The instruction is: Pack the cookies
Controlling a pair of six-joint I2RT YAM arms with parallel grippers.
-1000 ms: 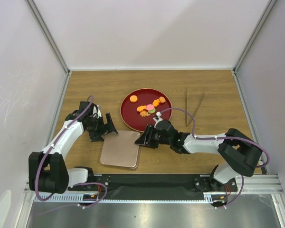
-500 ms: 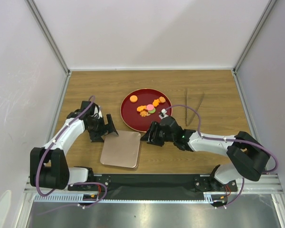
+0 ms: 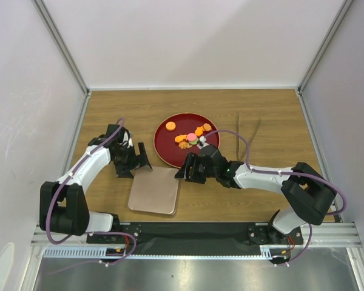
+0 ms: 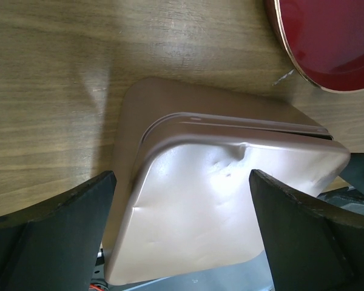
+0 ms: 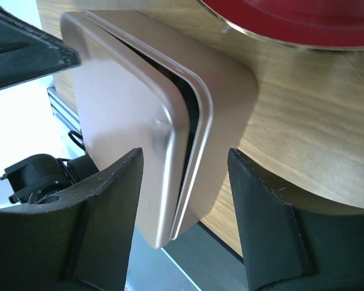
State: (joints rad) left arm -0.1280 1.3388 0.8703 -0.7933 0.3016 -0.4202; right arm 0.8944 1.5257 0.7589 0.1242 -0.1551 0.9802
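Cookies (image 3: 191, 139) sit in a small cluster, mostly orange, right of centre on the red plate (image 3: 170, 150), with one orange disc apart at its upper left. Just below the plate lies the pinkish-brown lid (image 3: 155, 191). My right gripper (image 3: 183, 173) reaches left at the lid's upper right corner, arm stretched low across the table (image 3: 279, 115), jaws parted around that edge, not pinching. My left gripper (image 3: 135, 168) hangs over the upper left corner, elbow bent, jaws spread wide. Tongs (image 3: 247, 136) lie right of the plate.
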